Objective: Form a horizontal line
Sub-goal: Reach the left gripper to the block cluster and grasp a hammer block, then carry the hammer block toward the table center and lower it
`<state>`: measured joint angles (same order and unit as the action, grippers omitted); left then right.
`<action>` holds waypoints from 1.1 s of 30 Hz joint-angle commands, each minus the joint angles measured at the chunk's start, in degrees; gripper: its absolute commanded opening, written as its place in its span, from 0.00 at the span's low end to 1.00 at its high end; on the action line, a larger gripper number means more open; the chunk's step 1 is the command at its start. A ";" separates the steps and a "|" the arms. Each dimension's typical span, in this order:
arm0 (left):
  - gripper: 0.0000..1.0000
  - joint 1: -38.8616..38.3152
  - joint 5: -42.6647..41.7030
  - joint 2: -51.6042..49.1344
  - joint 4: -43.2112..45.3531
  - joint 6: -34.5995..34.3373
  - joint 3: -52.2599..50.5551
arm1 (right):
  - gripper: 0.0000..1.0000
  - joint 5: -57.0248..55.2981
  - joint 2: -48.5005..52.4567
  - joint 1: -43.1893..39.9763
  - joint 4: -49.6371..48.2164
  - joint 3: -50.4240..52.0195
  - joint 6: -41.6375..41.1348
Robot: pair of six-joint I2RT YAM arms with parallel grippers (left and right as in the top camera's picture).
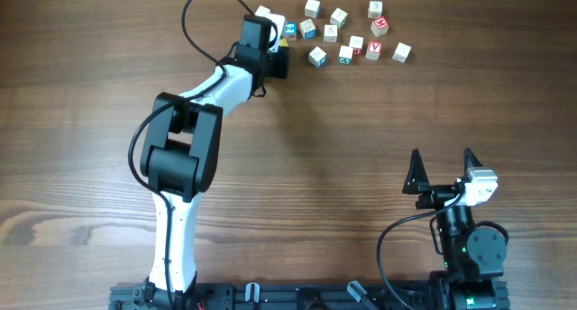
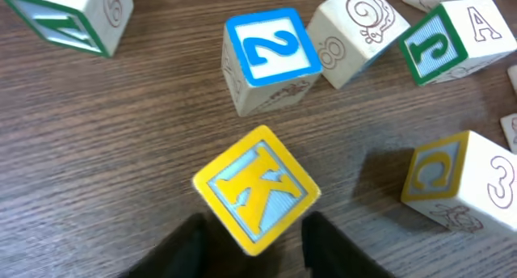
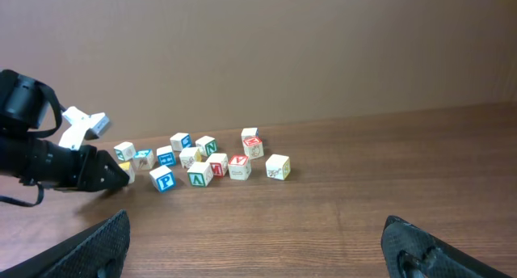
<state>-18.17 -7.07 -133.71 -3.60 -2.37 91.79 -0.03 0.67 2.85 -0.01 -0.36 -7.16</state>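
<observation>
Left gripper [image 2: 254, 229]: jaws closing toward yellow K cube [image 2: 256, 185]; letter legible in wrist view only.
Right gripper [image 1: 442, 159]: jaws spread, 5 o'clock overhead.

Legible markings, left wrist view:
- K cube [image 2: 257, 187], near centre: yellow-framed "K".
- 2 cube [image 2: 269, 53], beyond it: blue "2".
- J cube [image 2: 448, 37], far right: green "J", side face "A".
- C cube [image 2: 460, 177], right: yellow "C", side face "3".

Right wrist view: P cube [image 3: 164, 179], blue "P".

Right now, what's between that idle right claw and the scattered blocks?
Only bare table; the overhead view shows nothing between the right gripper and the blocks.
</observation>
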 commanded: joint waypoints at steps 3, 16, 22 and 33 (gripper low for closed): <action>0.21 -0.09 0.96 -1.40 -0.04 0.20 0.70 | 1.00 0.74 -0.39 0.20 -0.31 0.07 1.11; 0.81 -1.99 2.25 0.31 4.81 -12.31 0.70 | 1.00 0.74 -0.39 0.20 -0.31 0.07 1.11; 0.81 -2.29 6.88 -6.71 10.71 -20.83 0.70 | 1.00 0.72 -0.39 0.20 -0.31 0.07 1.14; 0.27 -2.29 8.26 -6.71 10.38 -20.37 0.70 | 1.00 0.72 -0.39 0.20 -0.31 0.07 1.11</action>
<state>-20.43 1.04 -138.15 7.64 -22.70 93.49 -0.03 0.67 2.85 -0.01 -0.36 -7.16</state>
